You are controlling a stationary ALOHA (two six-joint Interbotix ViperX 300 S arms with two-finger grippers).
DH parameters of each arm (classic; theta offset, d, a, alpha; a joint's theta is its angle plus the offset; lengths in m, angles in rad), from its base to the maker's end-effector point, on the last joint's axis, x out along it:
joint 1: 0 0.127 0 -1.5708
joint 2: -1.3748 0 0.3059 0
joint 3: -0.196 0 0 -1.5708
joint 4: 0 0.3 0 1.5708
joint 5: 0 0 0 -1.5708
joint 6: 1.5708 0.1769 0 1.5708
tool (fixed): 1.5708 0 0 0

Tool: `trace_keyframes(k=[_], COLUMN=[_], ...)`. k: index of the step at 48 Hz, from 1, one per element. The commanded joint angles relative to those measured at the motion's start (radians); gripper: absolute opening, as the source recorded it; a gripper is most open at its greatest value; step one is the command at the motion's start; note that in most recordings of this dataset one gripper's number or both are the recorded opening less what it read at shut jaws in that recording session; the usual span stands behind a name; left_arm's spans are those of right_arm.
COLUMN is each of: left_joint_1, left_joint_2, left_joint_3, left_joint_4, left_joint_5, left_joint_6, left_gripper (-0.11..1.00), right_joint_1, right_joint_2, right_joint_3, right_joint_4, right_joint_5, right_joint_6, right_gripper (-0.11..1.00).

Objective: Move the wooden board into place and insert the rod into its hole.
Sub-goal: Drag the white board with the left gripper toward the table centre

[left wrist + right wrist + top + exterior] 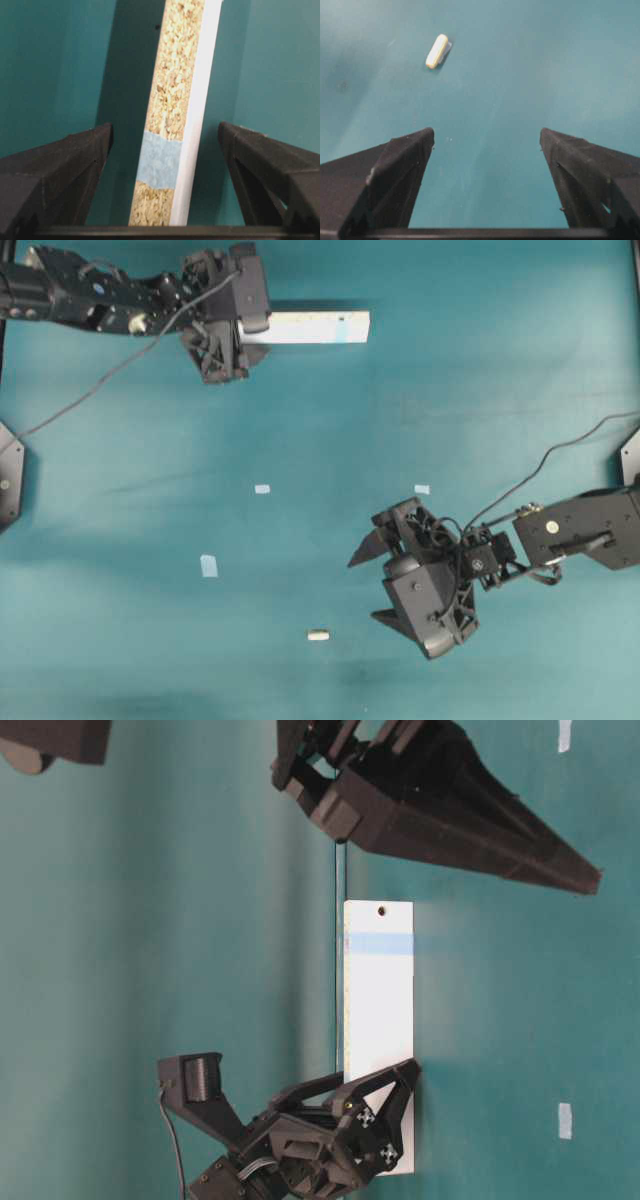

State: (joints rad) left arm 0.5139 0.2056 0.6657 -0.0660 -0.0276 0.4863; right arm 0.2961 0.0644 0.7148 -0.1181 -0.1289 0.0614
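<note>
Near the rod [318,635], 3 tape squares [262,489].

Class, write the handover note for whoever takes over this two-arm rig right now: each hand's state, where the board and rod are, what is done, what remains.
Left hand: open, fingers straddling the wooden board, not closed on it.
Right hand: open, empty, over bare table short of the rod.
Board: at the top of the overhead view, standing on its long edge; hole near its free end.
Rod: lying loose on the table.
Done: nothing visibly completed.
Left: grasp and place board, pick up rod, insert it.
</note>
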Motion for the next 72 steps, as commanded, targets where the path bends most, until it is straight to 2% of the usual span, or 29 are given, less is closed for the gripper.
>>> trace_keyframes(k=[1,6,9,21,35,51,55,66,72], left_joint_1=[0.005,0.005,0.005,0.005,-0.011,-0.160,-0.196,-0.296,-0.350], left_joint_2=[-0.014,-0.014,-0.012,0.000,-0.028,-0.121,-0.123,-0.109,-0.095], left_joint_3=[-0.021,-0.025,-0.025,-0.025,-0.034,-0.077,-0.087,-0.123,-0.133], left_joint_4=[0.002,0.002,0.002,0.002,0.002,-0.003,-0.003,-0.003,-0.005], left_joint_5=[-0.008,-0.008,-0.008,-0.009,-0.003,0.067,0.069,0.069,0.069], left_joint_6=[0.002,-0.003,-0.006,-0.002,-0.008,-0.020,-0.052,-0.222,-0.281], left_gripper=[0.90,0.89,0.83,0.21,0.21,0.21,0.21,0.21,0.21], right_joint_1=[0.002,0.003,0.003,0.003,0.003,0.003,0.003,0.003,0.003], right_joint_2=[-0.015,-0.015,-0.015,-0.017,-0.015,-0.015,-0.015,-0.015,-0.015], right_joint_3=[-0.018,-0.018,-0.017,-0.018,-0.020,-0.015,-0.017,-0.018,-0.017], right_joint_4=[-0.002,-0.002,-0.002,-0.002,-0.002,-0.002,-0.002,-0.002,-0.002], right_joint_5=[0.008,0.011,0.011,0.011,0.044,0.066,0.072,0.084,0.084], right_joint_6=[0.002,0.002,0.002,0.002,0.002,0.002,0.002,0.002,0.002], right_gripper=[0.99,0.99,0.99,0.99,0.99,0.99,0.99,0.99,0.99])
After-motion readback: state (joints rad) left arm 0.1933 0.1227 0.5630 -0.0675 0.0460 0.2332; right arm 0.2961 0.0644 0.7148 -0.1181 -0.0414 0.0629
